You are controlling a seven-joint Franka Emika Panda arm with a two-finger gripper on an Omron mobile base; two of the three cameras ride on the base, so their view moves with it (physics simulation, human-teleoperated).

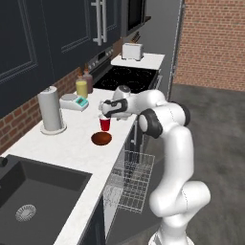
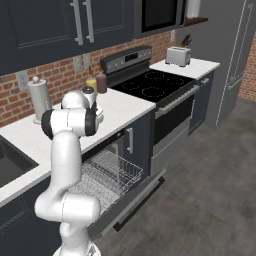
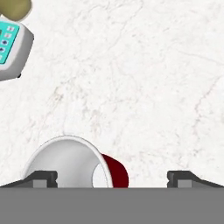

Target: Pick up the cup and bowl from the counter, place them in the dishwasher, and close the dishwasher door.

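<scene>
The counter (image 1: 72,143), white stone with faint grey veining, is running flat beneath the fingers. The dishwasher (image 2: 107,175) is standing open below its edge, its grey wire rack (image 1: 131,179) pulled out. The bowl (image 1: 101,138), shallow, round and dark reddish-brown, is sitting just beyond the cup on the sink side. The gripper (image 3: 112,179) is hanging directly over the cup (image 3: 76,164), fingers spread wide; the cup is lying between them, close against the left-hand fingertip (image 3: 41,178), with a clear gap to the other. The cup is small, red, tapered, white inside. Judgement: thin plastic, light, smooth, liable to tip or slip. Best grip is across the rim, wall to wall, squeezed gently.
</scene>
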